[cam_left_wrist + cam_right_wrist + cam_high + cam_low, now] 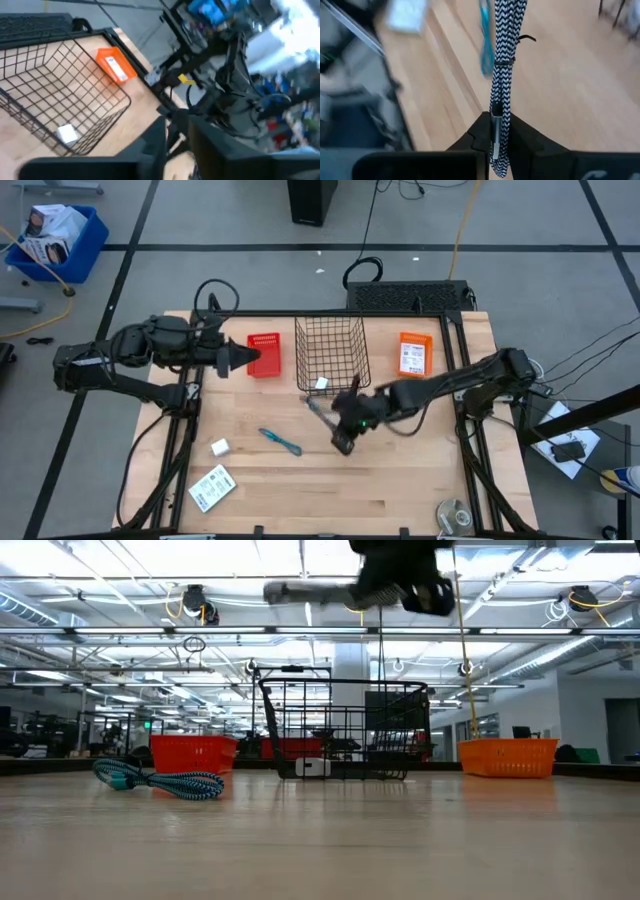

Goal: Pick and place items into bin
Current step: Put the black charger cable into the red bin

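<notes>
My right gripper (338,425) (497,131) is raised above the table's middle, in front of the wire basket (333,352), shut on a slim grey braided cord bundle (320,410) (300,592). A tiny white block (322,383) (67,134) lies on the basket floor. The teal-blue cord (280,441) (160,781), a second white block (220,447) and a white printed packet (211,487) lie flat on the table's near left. My left gripper (245,360) (177,145) hovers by the red tray (264,354), its fingers a narrow gap apart, holding nothing. My right gripper pinches the braided cord bundle at its one end, by the silver metal plug (495,125), between the two fingers. The fingers slant steeply down, pointing toward the table's left, along the bundle. The bundle sticks out past the fingertips (300,592), about level and lifted clear.
An orange tray (415,354) lies right of the basket. A round silver roll (453,515) sits at the near right corner. A black tray (408,295) stands at the far edge. Bare wood (400,480) stretches along the near right side.
</notes>
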Motion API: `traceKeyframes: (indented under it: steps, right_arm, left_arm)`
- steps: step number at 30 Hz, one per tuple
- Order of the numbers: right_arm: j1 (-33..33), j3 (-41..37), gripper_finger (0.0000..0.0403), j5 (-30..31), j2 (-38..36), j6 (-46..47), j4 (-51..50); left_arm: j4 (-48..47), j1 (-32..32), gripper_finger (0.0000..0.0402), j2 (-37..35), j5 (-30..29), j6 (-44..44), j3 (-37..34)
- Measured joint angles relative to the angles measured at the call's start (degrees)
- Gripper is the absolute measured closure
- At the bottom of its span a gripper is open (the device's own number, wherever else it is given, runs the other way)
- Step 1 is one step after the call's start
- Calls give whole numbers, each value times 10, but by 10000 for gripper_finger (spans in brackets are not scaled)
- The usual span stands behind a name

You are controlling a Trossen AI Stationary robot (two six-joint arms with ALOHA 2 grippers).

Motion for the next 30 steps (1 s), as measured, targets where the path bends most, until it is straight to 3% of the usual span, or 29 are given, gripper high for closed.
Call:
traceKeyframes:
  steps: [7, 12, 19, 30]
  right_arm:
    - [-51, 1, 375, 6, -31, 8, 76]
    - [-70, 1, 375, 13, -40, 7, 165]
    - [-95, 1, 375, 13, -41, 8, 267]
    - [-98, 1, 375, -17, -41, 8, 325]
  left_arm:
    - [24, 4, 181, 33, -11, -22, 0]
    - [45, 4, 127, 55, -7, -35, 0]
    - [97, 4, 101, 75, 2, -49, -1]
    - [159, 4, 101, 120, -9, -48, 0]
